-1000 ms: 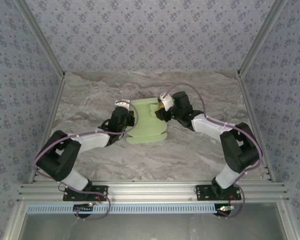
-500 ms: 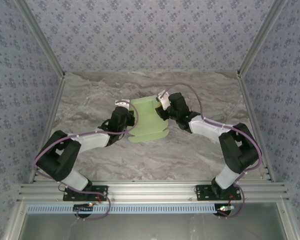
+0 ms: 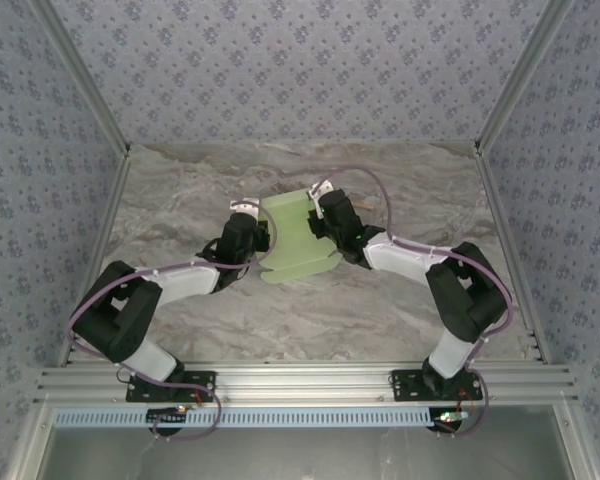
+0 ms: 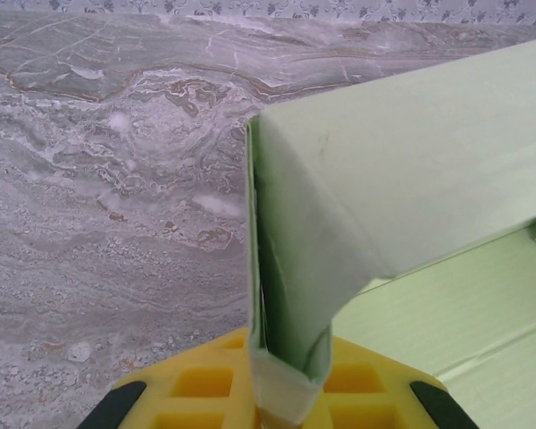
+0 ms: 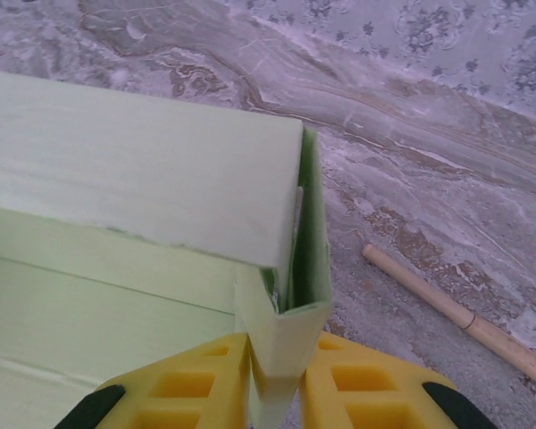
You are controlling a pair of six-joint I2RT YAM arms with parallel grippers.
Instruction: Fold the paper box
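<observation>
The paper box (image 3: 298,243) is a pale green card, partly folded, lying mid-table between the two arms. Its left side wall (image 4: 281,295) stands upright as a doubled fold, and my left gripper (image 4: 281,393) is shut on that fold between its yellow fingers (image 4: 196,384). The right side wall (image 5: 299,268) is also folded up double, and my right gripper (image 5: 277,384) is closing on it, yellow pads (image 5: 366,384) on both sides. From above, the left gripper (image 3: 252,240) and right gripper (image 3: 318,222) flank the box.
A thin tan wooden stick (image 5: 456,315) lies on the marble table (image 3: 200,300) to the right of the box, behind the right arm. Patterned walls enclose the table on three sides. An aluminium rail (image 3: 300,380) runs along the near edge.
My right gripper has moved left toward the box and is closing on its right wall. The box has turned slightly. The left arm has stayed put.
</observation>
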